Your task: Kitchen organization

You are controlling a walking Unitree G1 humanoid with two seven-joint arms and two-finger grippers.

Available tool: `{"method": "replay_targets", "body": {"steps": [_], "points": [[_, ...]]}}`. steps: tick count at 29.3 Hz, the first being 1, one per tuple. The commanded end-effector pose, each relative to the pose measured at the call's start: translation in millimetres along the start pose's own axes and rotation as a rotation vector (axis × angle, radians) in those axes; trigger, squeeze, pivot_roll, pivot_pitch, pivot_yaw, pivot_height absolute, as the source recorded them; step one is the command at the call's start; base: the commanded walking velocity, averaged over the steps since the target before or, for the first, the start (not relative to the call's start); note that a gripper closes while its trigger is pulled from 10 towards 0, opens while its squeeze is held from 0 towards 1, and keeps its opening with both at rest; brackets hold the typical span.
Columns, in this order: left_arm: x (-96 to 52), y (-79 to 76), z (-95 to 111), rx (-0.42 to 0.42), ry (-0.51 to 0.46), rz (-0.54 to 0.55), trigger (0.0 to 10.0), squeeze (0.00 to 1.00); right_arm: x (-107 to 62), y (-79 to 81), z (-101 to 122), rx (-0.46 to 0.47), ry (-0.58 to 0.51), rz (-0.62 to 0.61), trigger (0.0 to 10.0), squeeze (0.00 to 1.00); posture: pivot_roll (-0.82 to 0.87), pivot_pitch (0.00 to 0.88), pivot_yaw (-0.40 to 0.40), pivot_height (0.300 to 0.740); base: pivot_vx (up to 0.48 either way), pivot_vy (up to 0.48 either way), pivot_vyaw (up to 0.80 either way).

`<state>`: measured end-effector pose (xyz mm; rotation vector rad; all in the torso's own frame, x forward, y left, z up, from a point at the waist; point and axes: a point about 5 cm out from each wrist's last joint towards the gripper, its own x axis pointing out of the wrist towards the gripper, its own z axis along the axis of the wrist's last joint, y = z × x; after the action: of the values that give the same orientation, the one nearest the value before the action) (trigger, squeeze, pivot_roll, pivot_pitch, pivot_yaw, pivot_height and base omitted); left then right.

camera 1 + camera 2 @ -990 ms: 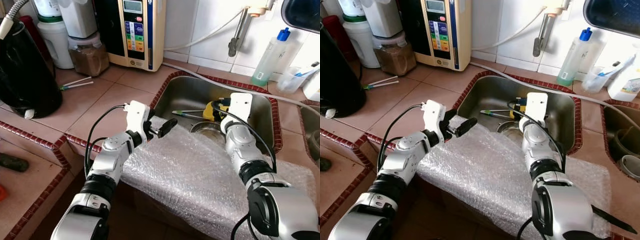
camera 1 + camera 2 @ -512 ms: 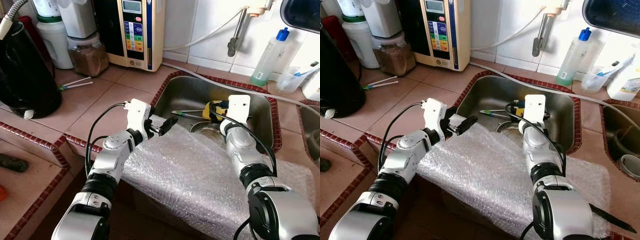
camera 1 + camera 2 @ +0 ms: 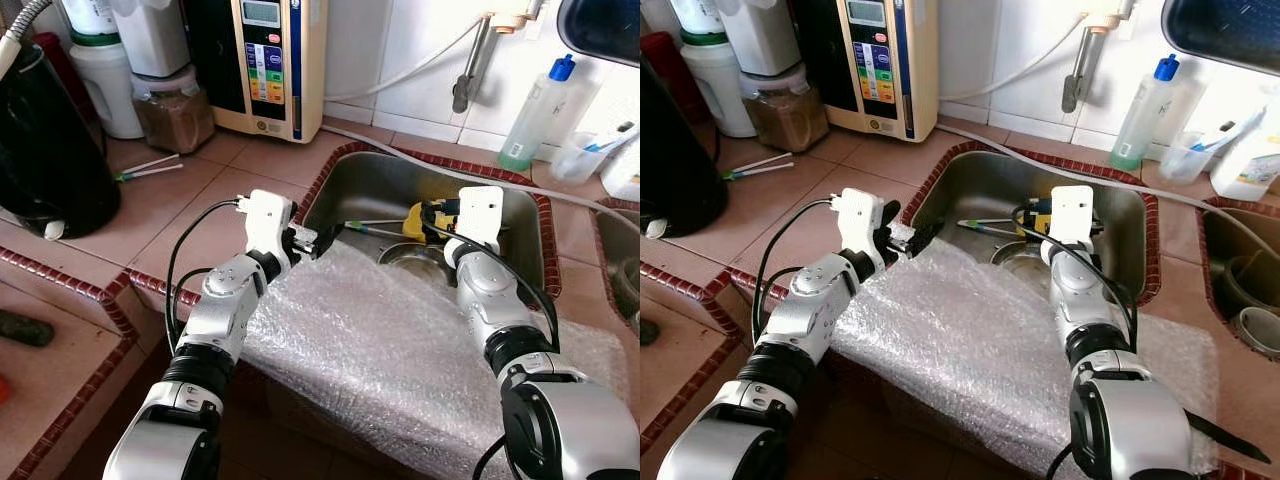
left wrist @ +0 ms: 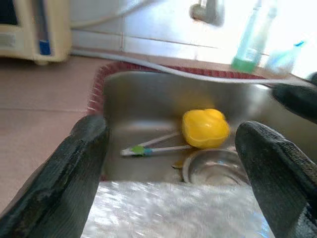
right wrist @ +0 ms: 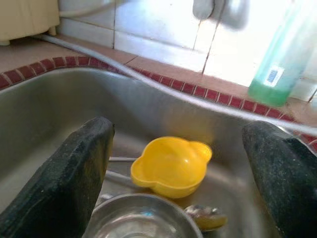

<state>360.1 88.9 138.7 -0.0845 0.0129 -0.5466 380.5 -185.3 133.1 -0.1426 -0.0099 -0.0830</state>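
Tiled surface holds a sink (image 3: 520,215); both tools, left tool (image 4: 173,163) and right tool (image 5: 178,173), gape empty toward its yellow cup (image 5: 171,166), likely for reaching it.

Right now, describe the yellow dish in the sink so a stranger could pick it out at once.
Look into the steel sink set in the red-tiled counter. The yellow dish lies on its floor beside a round steel bowl, with thin utensils alongside. It is the one bright yellow, lobed plastic piece there.
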Motion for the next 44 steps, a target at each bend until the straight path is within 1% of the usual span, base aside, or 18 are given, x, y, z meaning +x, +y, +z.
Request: {"method": "replay_targets", "body": {"steps": [1,5,6,13,19,20,21,24,25,26,30,31,33,34,35,39,40,44], "points": [[3.4,1.9,11.8,0.046,-0.034,0.034,10.0,1.0,0.9,-7.4,7.1,-0.033,-0.045,-0.016,10.0,1.0,0.04,0.0,0.019,0.74,0.0,0.0,0.0],[2.1,2.9,16.0,0.064,-0.059,0.061,10.0,1.0,-0.1,-11.8,8.0,-0.047,-0.061,-0.022,10.0,1.0,0.04,0.0,0.02,0.74,0.0,0.0,0.0],[-0.3,6.1,18.7,0.09,-0.076,0.114,10.0,1.0,-1.6,-15.9,7.3,-0.056,-0.07,-0.023,10.0,1.0,0.04,0.0,0.021,0.74,0.0,0.0,0.0],[-10.4,13.2,24.4,0.126,-0.126,0.232,10.0,1.0,-7.4,-21.8,6.5,-0.092,-0.102,0.003,10.0,1.0,0.03,0.0,0.026,0.74,0.0,0.0,0.0],[-20.4,14.0,24.0,0.192,-0.14,0.27,10.0,1.0,-13.3,-22.6,9.2,-0.126,-0.139,0.04,10.0,1.0,0.02,0.0,0.034,0.74,0.0,0.0,0.0],[-24.6,15.7,21.4,0.205,-0.123,0.31,10.0,1.0,-16.1,-24.6,10.8,-0.137,-0.151,0.053,10.0,1.0,0.02,0.0,0.036,0.74,0.0,0.0,0.0],[-28.1,17.2,18.9,0.231,-0.104,0.345,10.0,1.0,-18.1,-26.3,11.6,-0.137,-0.155,0.066,10.0,1.0,0.01,0.0,0.039,0.74,0.0,0.0,0.0],[-32.8,16.1,16.3,0.259,-0.103,0.338,10.0,1.0,-20.3,-27.8,10.9,-0.109,-0.14,0.081,10.0,1.0,0.0,0.0,0.041,0.74,0.0,0.0,0.0],[-36.1,16.1,14.3,0.286,-0.099,0.329,10.0,0.0,-21.2,-30.3,12.6,-0.112,-0.141,0.08,10.0,1.0,-0.01,0.0,0.047,0.74,0.0,0.0,0.0],[-38.8,16.4,12.5,0.317,-0.087,0.324,10.0,0.0,-22.2,-32.5,15.0,-0.131,-0.147,0.082,10.0,1.0,-0.01,0.0,0.047,0.74,0.0,0.0,0.0],[-43.1,20.3,13.9,0.277,-0.077,0.343,10.0,0.0,-25.3,-39.4,22.3,-0.129,-0.152,0.091,10.0,1.0,-0.01,0.0,0.053,0.74,0.0,0.0,0.0],[-44.4,19.3,13.5,0.247,-0.067,0.335,10.0,0.0,-28.0,-39.9,22.9,-0.132,-0.15,0.101,10.0,1.0,-0.02,0.0,0.058,0.74,0.0,0.0,0.0],[-46.2,19.1,13.6,0.27,-0.052,0.331,10.0,0.0,-30.9,-39.5,23.6,-0.151,-0.152,0.115,10.0,1.0,-0.02,0.0,0.062,0.74,0.0,0.0,0.0],[-48.9,19.6,12.8,0.303,-0.054,0.333,10.0,0.0,-32.5,-37.5,22.9,-0.17,-0.148,0.13,10.0,1.0,-0.04,0.0,0.075,0.74,0.0,0.0,0.0],[-50.0,19.6,12.3,0.302,-0.059,0.334,10.0,0.0,-32.9,-36.8,22.6,-0.177,-0.146,0.134,10.0,1.0,-0.04,0.0,0.075,0.74,0.0,0.0,0.0],[-52.6,20.3,8.6,0.274,-0.047,0.321,10.0,0.0,-34.5,-34.7,26.5,-0.209,-0.16,0.148,10.0,1.0,-0.05,0.0,0.079,0.74,0.0,0.0,0.0],[-53.3,19.1,5.5,0.253,-0.038,0.322,10.0,0.0,-36.0,-34.7,29.5,-0.234,-0.169,0.157,10.0,1.0,-0.06,0.0,0.075,0.74,0.0,0.0,0.0],[-53.1,13.5,3.3,0.23,-0.043,0.342,10.0,0.0,-43.3,-38.7,31.4,-0.257,-0.152,0.181,10.0,1.0,-0.06,0.0,0.063,0.74,0.0,0.0,0.0]]}}
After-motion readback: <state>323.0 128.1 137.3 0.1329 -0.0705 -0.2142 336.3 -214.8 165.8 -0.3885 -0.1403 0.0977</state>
